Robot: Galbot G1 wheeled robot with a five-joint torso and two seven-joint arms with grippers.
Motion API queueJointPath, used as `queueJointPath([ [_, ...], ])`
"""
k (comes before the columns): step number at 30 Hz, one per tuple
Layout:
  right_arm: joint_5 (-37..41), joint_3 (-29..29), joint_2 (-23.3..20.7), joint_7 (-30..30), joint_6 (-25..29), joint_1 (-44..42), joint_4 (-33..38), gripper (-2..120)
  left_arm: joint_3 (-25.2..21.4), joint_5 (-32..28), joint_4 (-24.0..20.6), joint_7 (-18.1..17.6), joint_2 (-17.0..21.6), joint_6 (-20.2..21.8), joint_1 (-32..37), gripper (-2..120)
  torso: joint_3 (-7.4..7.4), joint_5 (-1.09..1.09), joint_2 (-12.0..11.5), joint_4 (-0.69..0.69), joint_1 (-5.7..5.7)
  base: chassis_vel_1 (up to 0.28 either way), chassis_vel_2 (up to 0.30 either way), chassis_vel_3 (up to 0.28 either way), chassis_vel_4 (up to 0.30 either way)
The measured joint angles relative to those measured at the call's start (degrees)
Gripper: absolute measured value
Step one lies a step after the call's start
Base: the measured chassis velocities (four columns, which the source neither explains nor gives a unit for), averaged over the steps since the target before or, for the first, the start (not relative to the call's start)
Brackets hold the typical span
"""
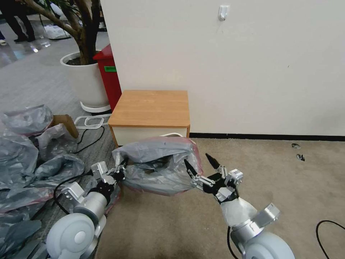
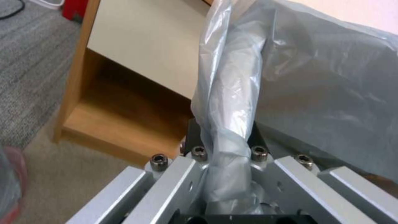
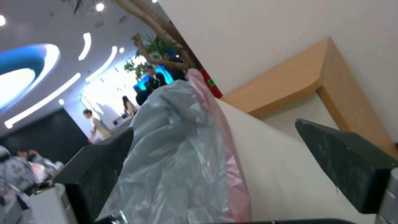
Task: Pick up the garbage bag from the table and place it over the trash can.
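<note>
Up close, garbage bag (image 2: 232, 102) in left gripper's (image 2: 228, 186) jaws.

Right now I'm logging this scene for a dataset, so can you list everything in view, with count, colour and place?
Thin translucent plastic garbage bag: one, grey with pink-red rim, stretched between both hands in front of the cabinet.
Small wooden bedside cabinet: one, light brown with white drawer front, against the wall.
Tall bin: one, red, left of the cabinet.
Round plant pot: one, white, holding a tree, beside the red bin.
Pile of plastic bags: many, grey, on the floor at left.
Left hand: shut on the bag's left edge.
Right hand: open, one finger inside the bag's right edge.
</note>
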Motion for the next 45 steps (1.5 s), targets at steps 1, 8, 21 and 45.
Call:
queueJointPath([
  [1,1.02,0.01,0.03,0.04,-0.13,0.30,-0.31,99,0.05,0.04,-0.07,0.02,-0.09,0.00,0.06,3,0.00,0.00,0.00,0.00,0.00,0.000,0.000,0.000,0.000],
  [8,1.90,-0.79,1.01,0.15,-0.20,1.53,-1.07,82,0.37,0.75,-0.38,0.12,-0.42,-0.02,0.54,3,0.00,0.00,0.00,0.00,0.00,0.000,0.000,0.000,0.000],
  [21,1.40,-0.84,2.04,-0.93,0.75,1.57,-0.87,36,-0.04,0.97,-0.99,0.19,-0.57,-0.12,1.24,3,0.00,0.00,0.00,0.00,0.00,0.000,0.000,0.000,0.000],
  [45,1.13,0.96,1.48,-1.00,1.34,3.12,-0.91,0,0.69,1.77,-1.53,3.25,-0.25,0.26,2.13,3,0.00,0.00,0.00,0.00,0.00,0.000,0.000,0.000,0.000],
])
